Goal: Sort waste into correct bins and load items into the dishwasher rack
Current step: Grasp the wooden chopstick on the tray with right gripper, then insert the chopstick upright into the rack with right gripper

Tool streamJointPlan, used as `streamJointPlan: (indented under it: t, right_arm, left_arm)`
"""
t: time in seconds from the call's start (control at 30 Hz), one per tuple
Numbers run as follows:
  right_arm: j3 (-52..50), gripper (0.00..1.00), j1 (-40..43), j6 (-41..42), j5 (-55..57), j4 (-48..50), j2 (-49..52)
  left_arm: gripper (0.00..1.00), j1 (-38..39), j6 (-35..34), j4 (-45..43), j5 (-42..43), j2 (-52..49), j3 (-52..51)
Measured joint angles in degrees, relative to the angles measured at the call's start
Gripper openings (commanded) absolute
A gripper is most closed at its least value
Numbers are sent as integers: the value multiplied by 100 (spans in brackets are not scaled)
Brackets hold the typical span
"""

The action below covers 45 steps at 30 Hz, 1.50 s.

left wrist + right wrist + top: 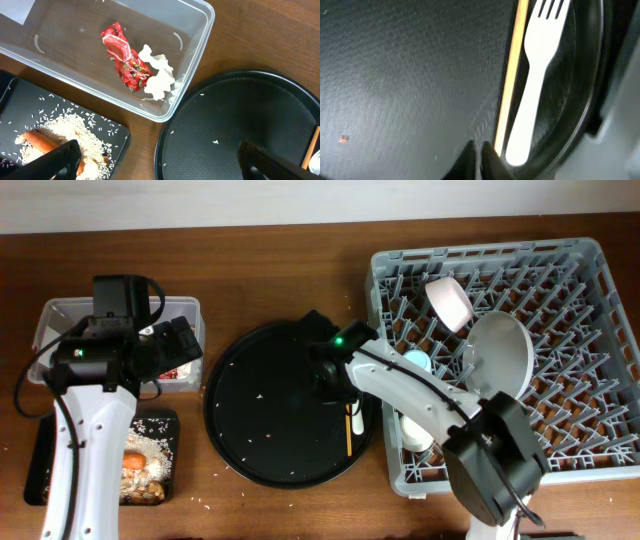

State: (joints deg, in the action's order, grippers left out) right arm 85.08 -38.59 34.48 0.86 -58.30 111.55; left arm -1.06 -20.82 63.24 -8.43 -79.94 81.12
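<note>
Right gripper (477, 162), fingertips pinched narrow with nothing between, sits bottom centre of its wrist view just beside the handle end of the white fork (535, 85), which lies right of frame alongside the wooden stick (510, 75) near the rim of the round black tray (395, 75).

red foil wrapper (125, 59) crumpled against white tissue (160, 77) in clear tub (200, 45), ahead of left claw (160, 165) | carrot (37, 140) lying on rice (75, 125) in black tray (30, 100), beside one fingertip (50, 161) | white fork (535, 75) tines away, just ahead of right claw (479, 162) | blue cup (418, 361), cream cup (415, 432), bowl (449, 302), plate (497, 357) sitting in rack (480, 255), off to its right
</note>
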Motion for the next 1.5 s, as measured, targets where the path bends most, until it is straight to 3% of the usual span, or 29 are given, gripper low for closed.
streamJointPlan:
  t: [0.17, 0.33, 0.5, 0.63, 0.9, 1.0, 1.07, 1.23, 1.33, 1.5]
  right_arm:
    - [-138, 28, 481, 15, 151, 411, 131]
    - [-640, 28, 479, 35, 170, 1093, 210]
    - [-1145, 22, 474, 302, 173, 1814, 201]
    - [-1224, 4, 468, 310, 195, 1976, 164]
    - [-726, 4, 474, -26, -564, 1644, 114]
    - [-680, 4, 492, -155, -656, 1281, -636]
    - [-643, 4, 745, -472, -675, 866, -1447]
    - [-603, 4, 2485, -2260, -365, -282, -3045]
    - [-599, 4, 3322, -3008, -105, -713, -2970]
    - [-601, 4, 3416, -3438, 391, -883, -2162]
  left_arm:
    - [99, 0, 0, 0, 0, 0, 0]
    - [99, 0, 0, 0, 0, 0, 0]
    - [99, 0, 0, 0, 0, 0, 0]
    - [99, 0, 0, 0, 0, 0, 0]
    - [99, 0, 0, 0, 0, 0, 0]
    - [99, 0, 0, -2, -2, 0, 0]
    - [99, 0, 0, -2, 0, 0, 0]
    - [99, 0, 0, -2, 0, 0, 0]
    - [99, 0, 0, 0, 0, 0, 0]
    - [99, 0, 0, 0, 0, 0, 0]
